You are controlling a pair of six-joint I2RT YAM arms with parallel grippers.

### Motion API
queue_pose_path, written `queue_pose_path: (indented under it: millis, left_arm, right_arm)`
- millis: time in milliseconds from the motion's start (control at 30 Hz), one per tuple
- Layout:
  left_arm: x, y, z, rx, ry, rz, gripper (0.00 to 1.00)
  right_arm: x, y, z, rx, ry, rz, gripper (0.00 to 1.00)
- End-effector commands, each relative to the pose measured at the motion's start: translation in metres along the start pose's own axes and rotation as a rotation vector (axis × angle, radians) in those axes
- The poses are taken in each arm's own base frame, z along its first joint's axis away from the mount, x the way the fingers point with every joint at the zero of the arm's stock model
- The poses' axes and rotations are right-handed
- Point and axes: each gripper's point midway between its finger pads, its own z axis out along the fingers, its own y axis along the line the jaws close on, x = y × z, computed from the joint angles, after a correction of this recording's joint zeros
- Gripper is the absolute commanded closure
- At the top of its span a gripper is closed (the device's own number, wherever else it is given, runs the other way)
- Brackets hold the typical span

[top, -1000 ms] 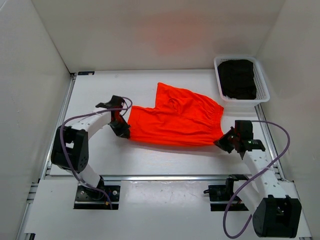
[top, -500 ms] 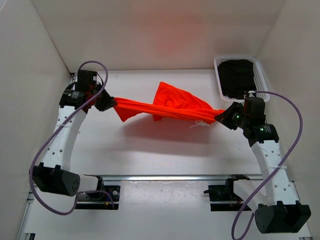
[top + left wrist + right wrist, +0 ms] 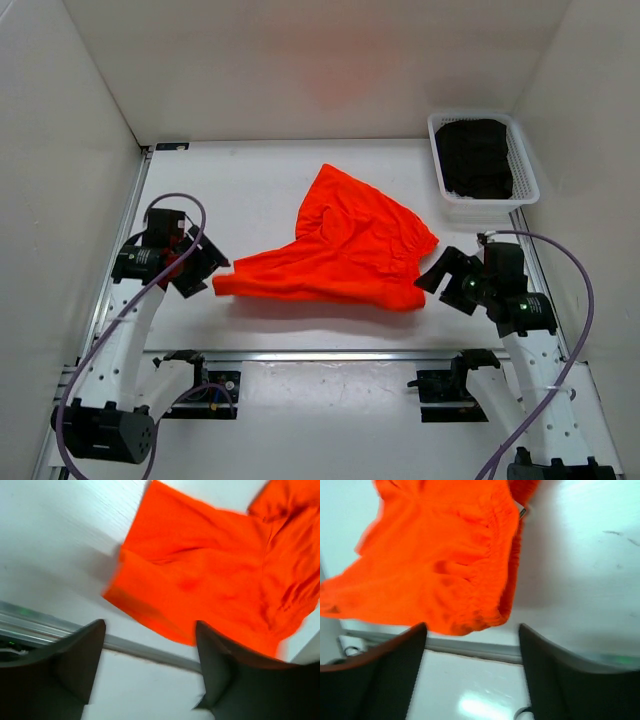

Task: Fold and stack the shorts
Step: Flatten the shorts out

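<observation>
One desk (image 3: pixel 260 180) carried one pair of orange shorts (image 3: pixel 345 250) between the two pairs of dark fingers (image 3: pixel 75 665) of two white arms (image 3: pixel 135 330), and one white basket (image 3: pixel 483 210) stood beyond the right fingers (image 3: pixel 555 675) with one dark pile of cloth (image 3: pixel 475 158) in it.

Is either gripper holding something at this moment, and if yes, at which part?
Nothing is held. The left gripper and the right gripper are both open, each just beside one end of the shorts, whose front edge is still falling towards the table.
</observation>
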Motion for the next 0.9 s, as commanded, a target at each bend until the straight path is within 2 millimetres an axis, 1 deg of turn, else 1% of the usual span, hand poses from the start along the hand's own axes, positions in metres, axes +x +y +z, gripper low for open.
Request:
queue_pose_path:
  millis: [0,33,67,100,133,167,200,233,267,300,333,367,400,433,467,500,533,567,600,633,667,700,733,767,800,833,867]
  left_arm:
    - [-0.014,0.005,-0.005,0.007,-0.093,-0.001,0.08]
    - [-0.017,0.000,-0.008,0.019,-0.091,0.013,0.05]
    - [-0.022,-0.005,-0.001,0.012,-0.072,0.028,0.04]
    - [-0.035,-0.018,-0.007,0.036,-0.097,0.041,0.04]
    - [-0.040,-0.023,-0.006,0.025,-0.100,0.068,0.05]
    - [-0.050,-0.030,-0.005,0.018,-0.123,0.089,0.07]
    - [-0.054,-0.037,0.008,-0.007,-0.100,0.117,0.10]
    - [-0.065,-0.060,0.004,0.040,-0.127,0.171,0.12]
    - [-0.069,-0.072,0.009,0.050,-0.126,0.201,0.18]
    - [-0.070,-0.081,0.031,0.025,-0.085,0.234,0.20]
    - [-0.074,-0.105,0.029,0.059,-0.091,0.277,0.22]
    - [-0.077,-0.115,0.038,0.051,-0.084,0.322,0.22]
    - [-0.072,-0.123,0.068,0.010,-0.025,0.360,0.24]
    - [-0.064,-0.138,0.078,0.017,-0.003,0.412,0.24]
    - [-0.072,-0.161,0.077,0.047,-0.021,0.434,0.24]
    - [-0.068,-0.169,0.086,0.041,-0.002,0.461,0.24]
    - [-0.054,-0.172,0.116,0.001,0.058,0.488,0.20]
    - [-0.061,-0.190,0.119,0.027,0.039,0.506,0.19]
    - [-0.058,-0.195,0.128,0.019,0.053,0.516,0.17]
    - [-0.046,-0.193,0.156,-0.021,0.103,0.541,0.16]
    - [-0.053,-0.205,0.161,-0.007,0.090,0.540,0.14]
    - [-0.048,-0.208,0.169,-0.016,0.104,0.549,0.14]
    - [-0.042,-0.202,0.191,-0.051,0.139,0.552,0.14]
    - [-0.042,-0.212,0.194,-0.036,0.130,0.559,0.13]
    - [-0.041,-0.212,0.202,-0.042,0.136,0.560,0.13]
    - [-0.035,-0.209,0.216,-0.051,0.165,0.570,0.13]
    - [-0.035,-0.210,0.218,-0.053,0.167,0.570,0.13]
  right_arm:
    - [0.023,-0.024,-0.006,0.093,0.055,-0.024,0.11]
    - [0.023,-0.026,-0.007,0.106,0.046,-0.016,0.10]
    - [0.024,-0.030,-0.008,0.132,0.042,0.014,0.10]
    - [0.019,-0.030,-0.009,0.147,0.019,0.025,0.10]
    - [0.008,-0.032,-0.011,0.171,-0.028,0.031,0.10]
    - [0.004,-0.033,-0.011,0.182,-0.051,0.041,0.14]
    - [-0.003,-0.031,-0.011,0.192,-0.075,0.065,0.18]
    - [-0.013,-0.031,-0.004,0.198,-0.093,0.063,0.23]
    - [-0.022,-0.029,-0.001,0.207,-0.116,0.072,0.31]
    - [-0.027,-0.030,0.004,0.216,-0.121,0.086,0.48]
    - [-0.031,-0.034,0.015,0.247,-0.095,0.093,0.55]
    - [-0.043,-0.032,0.024,0.238,-0.118,0.096,0.58]
    - [-0.049,-0.030,0.030,0.240,-0.116,0.096,0.58]
    - [-0.054,-0.039,0.043,0.280,-0.088,0.124,0.57]
    - [-0.064,-0.040,0.050,0.282,-0.097,0.122,0.52]
    - [-0.074,-0.039,0.053,0.286,-0.104,0.131,0.45]
    - [-0.077,-0.051,0.065,0.327,-0.072,0.147,0.31]
    - [-0.085,-0.055,0.070,0.342,-0.081,0.144,0.24]
    - [-0.091,-0.061,0.079,0.371,-0.067,0.158,0.20]
    - [-0.098,-0.067,0.082,0.389,-0.072,0.154,0.20]
    - [-0.106,-0.070,0.086,0.411,-0.085,0.152,0.19]
    - [-0.106,-0.077,0.094,0.449,-0.057,0.125,0.19]
    - [-0.119,-0.075,0.098,0.451,-0.081,0.109,0.21]
    - [-0.123,-0.075,0.102,0.456,-0.072,0.102,0.21]
    - [-0.123,-0.081,0.114,0.472,-0.043,0.095,0.22]
    - [-0.125,-0.084,0.120,0.479,-0.027,0.087,0.23]
    - [-0.134,-0.081,0.124,0.477,-0.028,0.068,0.23]
